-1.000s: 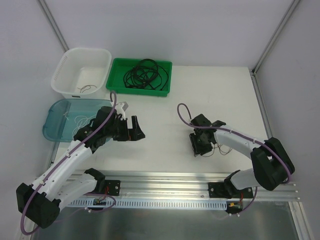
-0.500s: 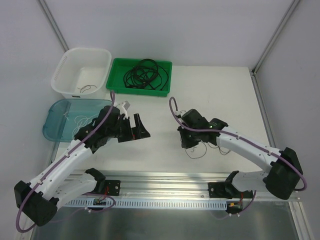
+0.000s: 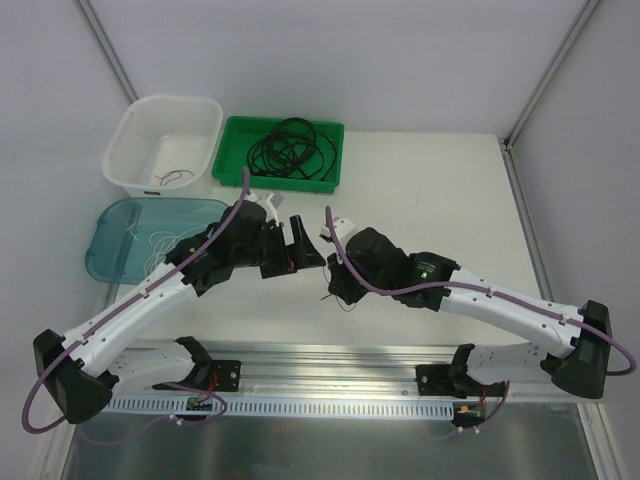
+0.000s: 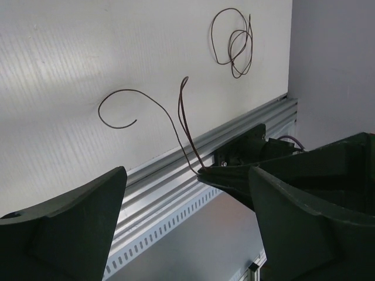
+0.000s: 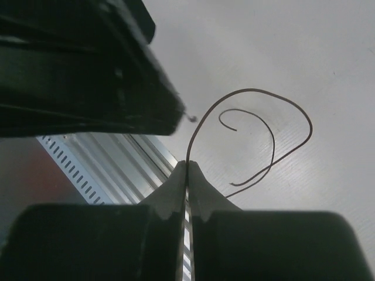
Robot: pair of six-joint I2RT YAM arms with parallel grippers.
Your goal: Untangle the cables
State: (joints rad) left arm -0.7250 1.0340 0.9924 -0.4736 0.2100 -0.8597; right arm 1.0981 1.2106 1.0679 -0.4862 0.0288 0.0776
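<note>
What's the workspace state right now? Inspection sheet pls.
Surface: white table, no damage seen.
Job's things: black cables in green tray; white cable in blue tray; thin wire in white basket; loose wire coil on table.
Clutter: nothing seen.
Grippers: left gripper open, empty; right gripper shut on brown wire.
Cables: purple hoses along both arms.
Surroundings: grey walls; aluminium rail at near edge.

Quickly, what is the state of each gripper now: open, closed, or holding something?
Left gripper: open, holding nothing.
Right gripper: closed on the thin brown wire.
</note>
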